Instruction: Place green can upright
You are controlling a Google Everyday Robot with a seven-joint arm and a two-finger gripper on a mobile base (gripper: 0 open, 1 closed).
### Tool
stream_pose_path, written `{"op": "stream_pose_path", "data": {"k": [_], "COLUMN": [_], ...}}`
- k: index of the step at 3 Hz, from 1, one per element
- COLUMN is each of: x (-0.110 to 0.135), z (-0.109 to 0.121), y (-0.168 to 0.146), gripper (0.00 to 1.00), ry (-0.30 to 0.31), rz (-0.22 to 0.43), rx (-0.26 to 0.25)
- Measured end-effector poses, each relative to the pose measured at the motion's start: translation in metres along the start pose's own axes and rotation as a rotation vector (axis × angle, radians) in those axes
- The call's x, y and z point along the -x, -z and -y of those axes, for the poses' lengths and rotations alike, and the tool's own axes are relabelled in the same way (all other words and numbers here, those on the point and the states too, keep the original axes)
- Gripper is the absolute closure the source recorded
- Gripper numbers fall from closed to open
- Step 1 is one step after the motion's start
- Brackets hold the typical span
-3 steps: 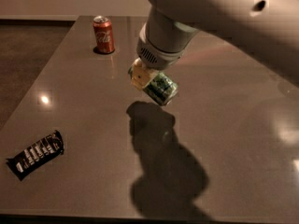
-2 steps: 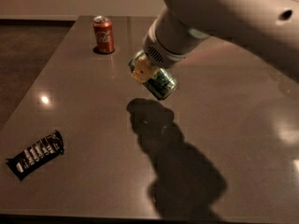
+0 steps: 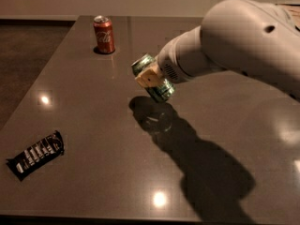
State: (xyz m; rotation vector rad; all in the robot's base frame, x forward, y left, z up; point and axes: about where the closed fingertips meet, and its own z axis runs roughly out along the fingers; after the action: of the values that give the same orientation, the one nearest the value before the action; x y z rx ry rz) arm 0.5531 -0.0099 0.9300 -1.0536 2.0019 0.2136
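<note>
While aloft — green can (image 3: 161, 90) between jaws

Dim; claw (image 3: 153, 81) above its dark shadow (image 3: 157, 116)

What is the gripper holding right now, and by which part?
The gripper holds the green can across its middle, tilted, above the table.

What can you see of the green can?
The green can is a metal drink can with a green and white label. The gripper clamps it across its middle, hiding part of the label. It hangs tilted, far from upright, one end pointing up and left, seemingly clear of the table, with its shadow just beneath. Only the gripper touches it.
</note>
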Motion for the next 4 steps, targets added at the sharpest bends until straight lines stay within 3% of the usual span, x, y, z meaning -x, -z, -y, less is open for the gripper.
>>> {"op": "stream_pose_path", "data": {"k": [1,2,3,4], "x": [0.008,0.029,0.047,0.050], "z": [0.005,0.019,0.033,0.041], "y": [-0.009,-0.012,-0.011,-0.015], "gripper": [1.00,1.00,1.00,0.82], "ry": [-0.025,-0.045,-0.019,-0.012], "rz": [0.171,0.363,0.503,0.563], "rx": [0.001,-0.032,-0.074,-0.099]}}
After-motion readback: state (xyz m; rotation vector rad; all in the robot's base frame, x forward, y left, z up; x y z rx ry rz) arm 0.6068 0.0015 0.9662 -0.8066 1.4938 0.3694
